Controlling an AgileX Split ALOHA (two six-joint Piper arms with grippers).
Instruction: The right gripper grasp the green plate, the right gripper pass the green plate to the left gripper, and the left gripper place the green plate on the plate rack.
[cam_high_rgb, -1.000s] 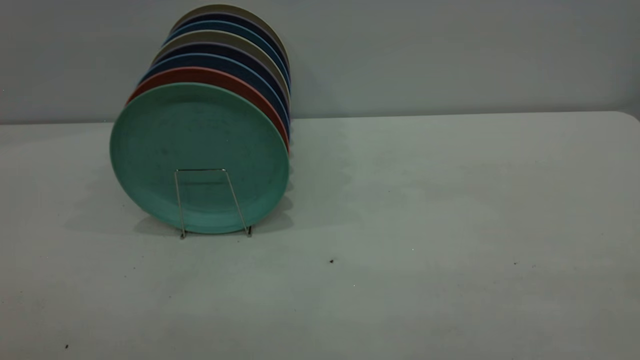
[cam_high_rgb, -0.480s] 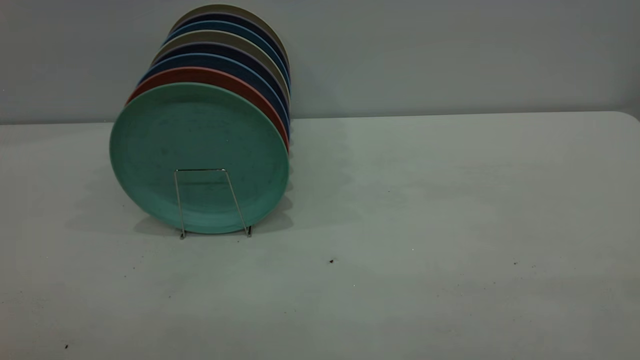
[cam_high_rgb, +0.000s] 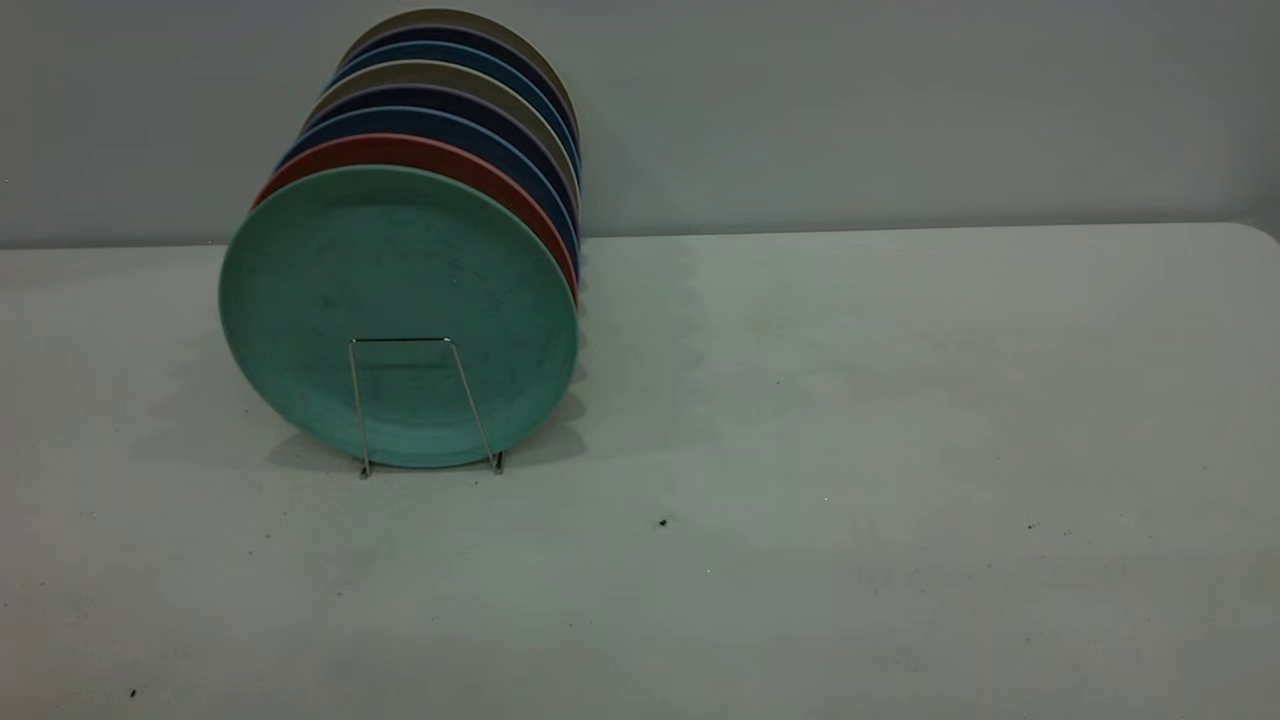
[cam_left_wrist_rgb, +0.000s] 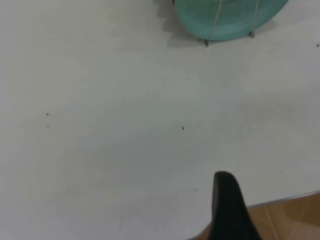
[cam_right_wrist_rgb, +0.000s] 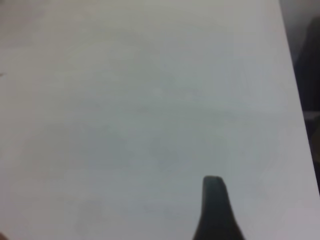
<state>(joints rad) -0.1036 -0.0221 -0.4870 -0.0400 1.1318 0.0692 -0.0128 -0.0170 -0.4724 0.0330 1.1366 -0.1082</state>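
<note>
The green plate (cam_high_rgb: 398, 300) stands on edge in the plate rack (cam_high_rgb: 425, 405), the frontmost of a row of upright plates, its face turned toward the exterior camera; one silver wire loop of the rack crosses its lower half and the loop's two feet rest on the table (cam_high_rgb: 850, 450). Directly behind the green plate stands a salmon-red plate (cam_high_rgb: 420, 150), and behind that come dark blue plates (cam_high_rgb: 440, 122) and grey-beige plates (cam_high_rgb: 445, 75), each showing only its upper rim. In the left wrist view the green plate's lower edge (cam_left_wrist_rgb: 230, 20) and the wire feet appear far from the left end effector (cam_left_wrist_rgb: 227, 210), of which a single dark fingertip is visible near the table's edge — whether it is spread or pressed together cannot be told. The right end effector (cam_right_wrist_rgb: 215, 210) likewise shows just one dark tip over bare table, well apart from the green plate — its state cannot be told either.
</note>
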